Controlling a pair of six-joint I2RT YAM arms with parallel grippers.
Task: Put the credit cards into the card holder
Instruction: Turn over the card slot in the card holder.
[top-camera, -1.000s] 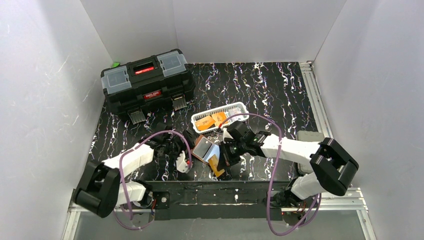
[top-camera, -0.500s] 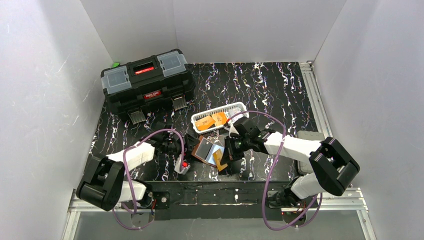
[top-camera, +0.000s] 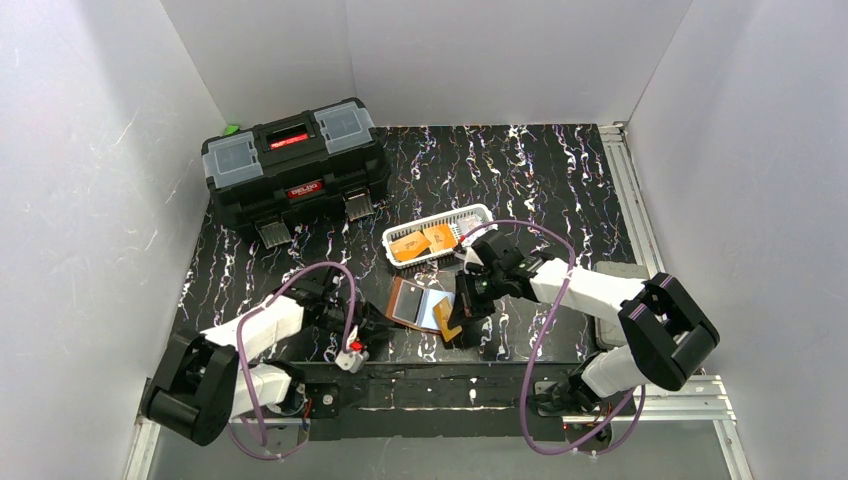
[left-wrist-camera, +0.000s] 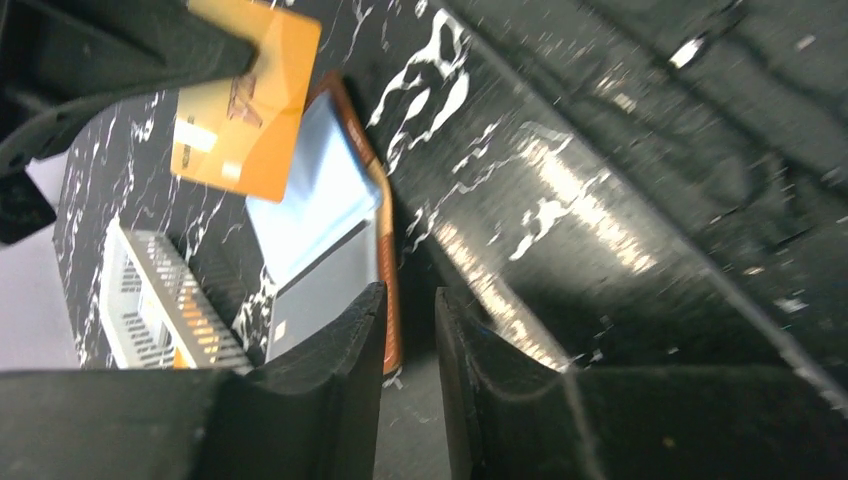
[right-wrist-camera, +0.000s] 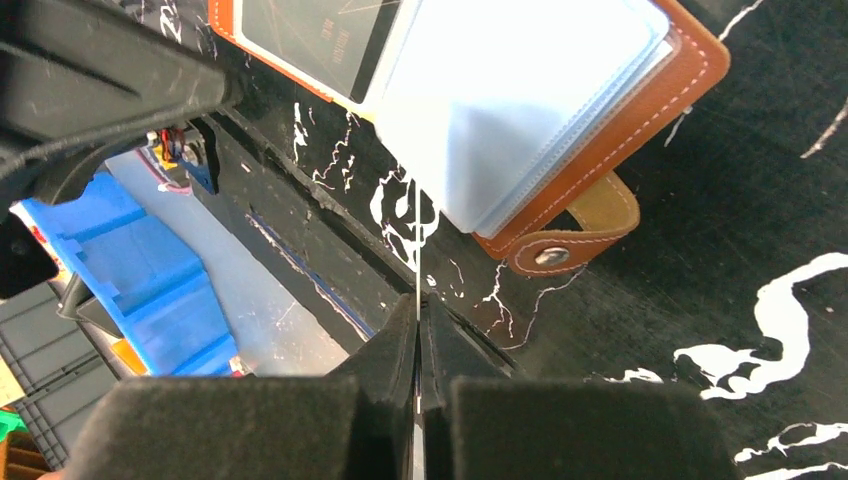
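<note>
1. Jaws of the right gripper (right-wrist-camera: 418, 315) are pressed together on a thin, flat orange-gold plastic credit card (left-wrist-camera: 243, 105). The right wrist view shows the card edge-on, as a pale line between the two black fingers.
2. Seen from above, this card hangs tilted at the 4 o'clock corner of the small brown leather folding card holder (top-camera: 405, 298). Whether card and holder touch cannot be told.
3. The card holder lies open on the black, white-veined marbled table (top-camera: 530, 180), at about 6 o'clock from the table's middle and near the front edge. Its clear plastic sleeves (right-wrist-camera: 520, 100) face up, and its brown snap tab (right-wrist-camera: 570, 235) sticks out flat onto the table.
4. A dark grey card (left-wrist-camera: 320, 290) shows inside one sleeve.
5. The left gripper (left-wrist-camera: 410, 310) sits low at the holder's 8 o'clock. Its jaws stand a narrow gap apart. The holder's brown rim is at the mouth of that gap, against one finger; whether the jaws are pinching it cannot be told.
6. A white slotted plastic basket (top-camera: 436, 218) stands just beside the holder at its 12 o'clock, with more orange-gold cards (top-camera: 420, 243) lying inside.
7. A big black plastic toolbox (top-camera: 295, 165) with grey lid compartments sits at 10 o'clock, well apart from the holder, by the far-left walls.
</note>
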